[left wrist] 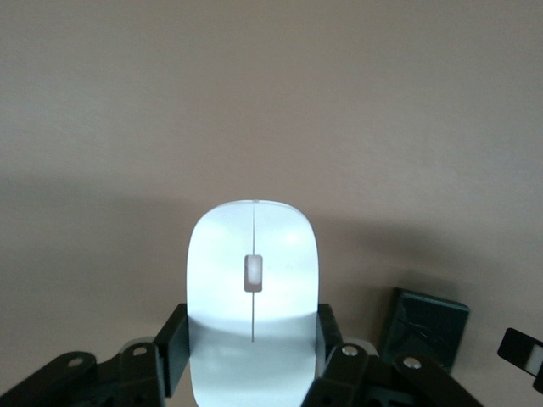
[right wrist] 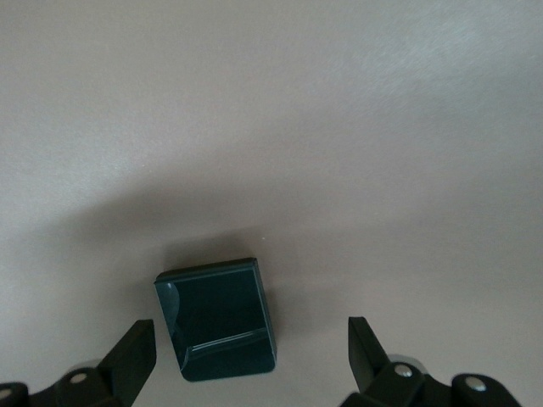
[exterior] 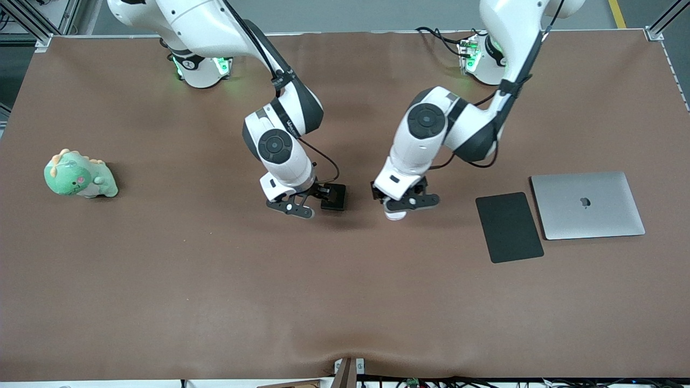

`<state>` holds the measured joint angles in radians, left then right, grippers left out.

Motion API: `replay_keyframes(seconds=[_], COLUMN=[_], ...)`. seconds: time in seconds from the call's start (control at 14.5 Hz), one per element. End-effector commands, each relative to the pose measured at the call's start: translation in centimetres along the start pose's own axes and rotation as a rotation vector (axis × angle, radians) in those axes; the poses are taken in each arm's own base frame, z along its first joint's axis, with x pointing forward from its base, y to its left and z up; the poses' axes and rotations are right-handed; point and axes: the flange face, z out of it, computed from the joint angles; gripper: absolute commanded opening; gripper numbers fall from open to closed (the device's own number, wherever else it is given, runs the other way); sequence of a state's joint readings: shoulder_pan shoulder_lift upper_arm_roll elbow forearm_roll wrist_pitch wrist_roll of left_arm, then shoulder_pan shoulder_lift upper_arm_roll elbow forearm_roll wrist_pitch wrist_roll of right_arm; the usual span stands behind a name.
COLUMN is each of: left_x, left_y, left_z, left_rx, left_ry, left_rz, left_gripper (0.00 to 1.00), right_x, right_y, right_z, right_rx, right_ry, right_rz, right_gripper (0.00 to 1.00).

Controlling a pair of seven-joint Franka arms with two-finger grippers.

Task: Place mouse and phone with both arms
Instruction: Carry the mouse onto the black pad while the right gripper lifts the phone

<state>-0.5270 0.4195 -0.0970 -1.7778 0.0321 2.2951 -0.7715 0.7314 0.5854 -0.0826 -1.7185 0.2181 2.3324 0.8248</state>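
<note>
Near the middle of the front view, the left arm's black two-finger gripper [exterior: 405, 205] was raised well above the brown table cover [exterior: 215, 280], its fingers closed on the small white oval computer mouse [exterior: 396, 214]. In the left wrist view the mouse [left wrist: 253, 280] filled the lower centre of the frame, its thin centre line running toward the gripper, with a black finger pad [left wrist: 174, 346] pressed against each flank.

A little toward the right arm's end of the table, the right arm's black gripper [exterior: 302, 202] hung low over the cover with its fingers spread wide. The small glossy black rectangular phone [exterior: 333, 196] lay flat on the cover just beside it. In the right wrist view the phone [right wrist: 217, 318] sat in the lower centre of the frame, between the two open fingers [right wrist: 131, 354] but touching neither, turned at a slight angle to them.

At centre right of the front view a flat matte black mouse pad [exterior: 509, 227] lay beside a closed silver laptop [exterior: 587, 204]. At centre left a green plush dinosaur toy [exterior: 79, 177] stood well apart from everything else.
</note>
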Motion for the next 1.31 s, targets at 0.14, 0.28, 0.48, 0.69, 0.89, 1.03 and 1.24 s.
replay_keyframes(seconds=[0.14,0.28,0.48,0.69,0.89,1.03,1.24], left_x=[3.7,5.5,7.7,10.0,11.0,11.1,11.9], left_y=[-7.0,-9.8,-13.6,-18.4,-21.0,-21.6,-24.0], left_z=[-4.1,-4.5,-4.8,-5.5,-5.3,-4.6,-2.9], left_rx=[0.056,0.062,0.07,0.075,0.081,0.086,0.095], left_ry=[-0.024,-0.028,-0.035,-0.043,-0.056,-0.068,-0.094], left_rz=[0.035,0.039,0.035,0.058,0.049,0.056,0.021], left_gripper=[0.0,0.0,0.0,0.0,0.0,0.0,0.0], right_x=[-1.2,-1.8,-3.1,-3.9,-5.0,-5.2,-5.6], right_y=[-1.4,-2.1,-3.0,-3.3,-3.7,-4.0,-4.2], right_z=[2.7,3.8,5.1,6.1,7.3,8.1,8.8], right_rx=[0.015,0.03,0.038,0.023,0.014,0.02,0.013], right_ry=[0.01,0.026,0.039,0.039,0.039,0.047,0.047], right_rz=[0.006,-0.005,-0.025,-0.047,-0.073,-0.077,-0.087], right_gripper=[1.0,1.0,1.0,1.0,1.0,1.0,1.0])
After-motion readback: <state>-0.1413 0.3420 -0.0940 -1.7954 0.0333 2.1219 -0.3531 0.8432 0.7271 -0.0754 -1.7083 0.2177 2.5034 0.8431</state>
